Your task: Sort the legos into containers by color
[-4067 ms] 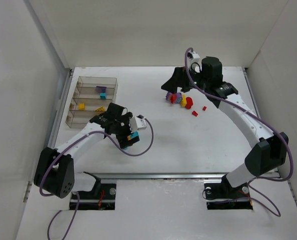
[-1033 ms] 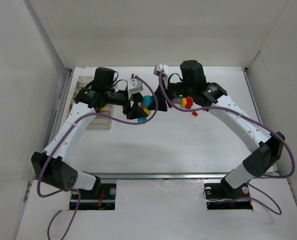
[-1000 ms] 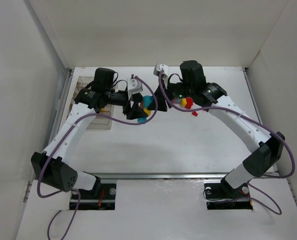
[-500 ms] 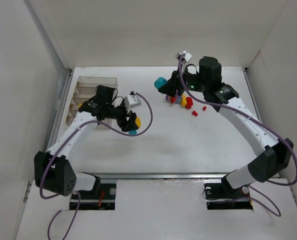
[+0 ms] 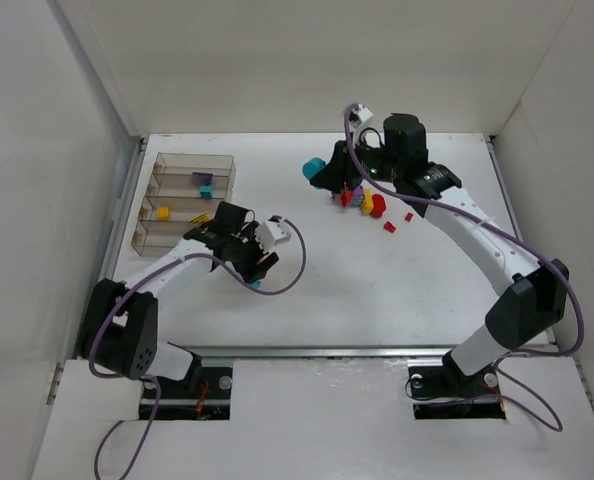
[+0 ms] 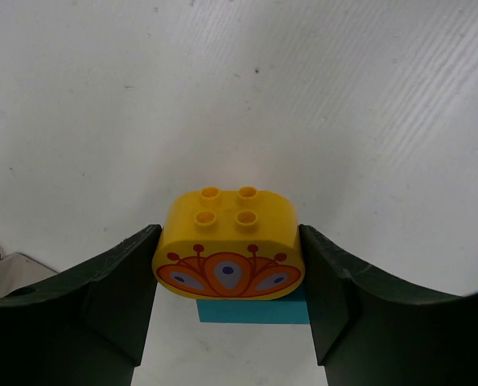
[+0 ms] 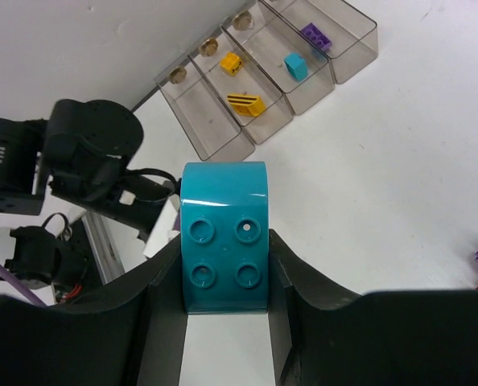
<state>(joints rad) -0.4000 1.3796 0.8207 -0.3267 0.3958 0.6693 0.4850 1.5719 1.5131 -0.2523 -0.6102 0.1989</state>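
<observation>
Left wrist reveals printed yellow brick.

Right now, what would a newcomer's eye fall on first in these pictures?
Each end effector grips a brick: the left end effector holds a yellow rounded brick with an orange print and a cyan brick under it, the right end effector a teal arched brick. The smoky four-compartment tray sits at the far left, and a red, purple and yellow pile lies near the right arm.

White table: clear smoky plastic tray far left; little red, yellow and purple plastic bricks just right of centre.
</observation>
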